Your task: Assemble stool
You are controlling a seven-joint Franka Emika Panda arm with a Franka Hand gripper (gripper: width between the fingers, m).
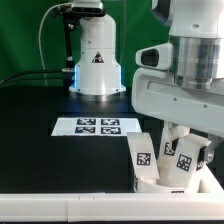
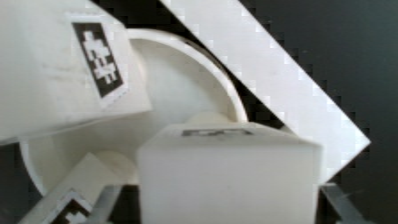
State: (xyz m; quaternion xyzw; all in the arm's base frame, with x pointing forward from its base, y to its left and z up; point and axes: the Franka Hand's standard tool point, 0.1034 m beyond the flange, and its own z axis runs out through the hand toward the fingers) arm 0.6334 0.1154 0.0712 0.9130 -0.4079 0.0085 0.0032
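Observation:
My gripper (image 2: 228, 205) is shut on an upright white stool leg (image 2: 231, 170), with one finger (image 2: 114, 198) against each side of it. Behind the leg lies the round white seat disc (image 2: 178, 80). A second tagged leg (image 2: 71, 70) stands on or against the disc. In the exterior view my gripper (image 1: 168, 150) reaches down into the cluster of white stool parts at the front of the exterior view's right, where three tagged legs (image 1: 143, 156) (image 1: 186, 160) show. The seat is mostly hidden there.
The marker board (image 1: 97, 126) lies on the black table left of the parts. A long white rail (image 1: 90, 206) runs along the front edge and shows beside the seat in the wrist view (image 2: 267, 70). The robot base (image 1: 97, 60) stands behind.

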